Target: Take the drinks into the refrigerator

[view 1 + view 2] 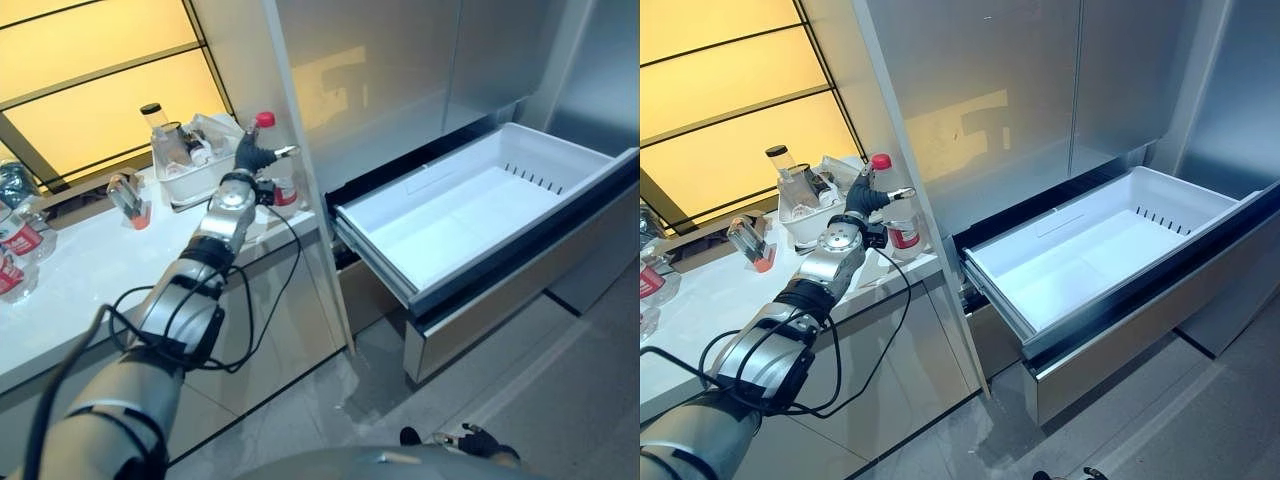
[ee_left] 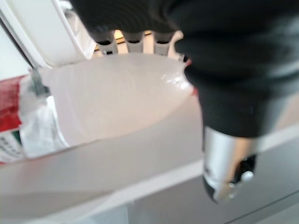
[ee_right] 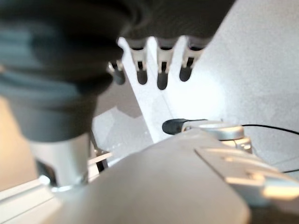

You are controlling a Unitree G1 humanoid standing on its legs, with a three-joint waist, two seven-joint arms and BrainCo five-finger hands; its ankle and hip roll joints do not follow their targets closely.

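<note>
the clear plastic water bottle with a red cap and a red-and-white label (image 1: pixel 896 215) stands upright near the right front corner of the white counter (image 1: pixel 90 275), just beside the refrigerator's tall side wall and touching or almost touching the clear plastic storage bin of kitchen bits (image 1: pixel 195 165) behind it. the left hand (image 1: pixel 865 200) is at the bottle's upper half: in the left wrist view its silver fingers (image 2: pixel 134 42) stand spread at the far side of the clear shoulder while the thumb (image 2: pixel 224 158) comes down the near side, so the hand is open around the bottle, not yet wrapped around it. the right hand (image 3: pixel 154 65) hangs low with its fingers straight and apart, holding nothing.

the bottle looks full, so it is probably fairly heavy for its size, and its thin smooth wall likely gives under a squeeze and may be slippery. the firmest place to hold seems to be the body just below the shoulder, above or on the label, not the tapering neck, where the fingers could slide up toward the cap. a steady, moderate squeeze and an upright carry seem right.

the white plastic freezer drawer (image 1: pixel 480 215) of the steel refrigerator stands pulled open, well apart from the counter, to the right. more bottles with red labels (image 1: pixel 15 240) wait at the counter's left end.
</note>
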